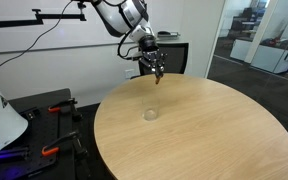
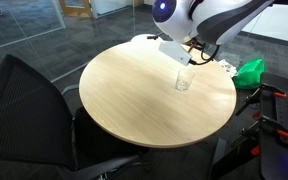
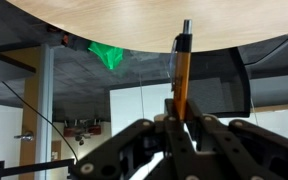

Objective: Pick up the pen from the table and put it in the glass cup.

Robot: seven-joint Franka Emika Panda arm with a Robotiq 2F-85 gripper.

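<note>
We are holding the pen (image 3: 183, 72) clenched between the jaws of the gripper (image 1: 156, 70), pointing down, in the air over the far side of the tabletop (image 1: 219, 135). The glass cup (image 1: 150, 114) is standing nearer the middle, apart from the pen. As we judge it, we are needing to centre the pen's lower end over the cup's mouth. We should be keeping it vertical, lowering it inside the rim before releasing, and going slowly, since the light cup may be tipping easily.
</note>
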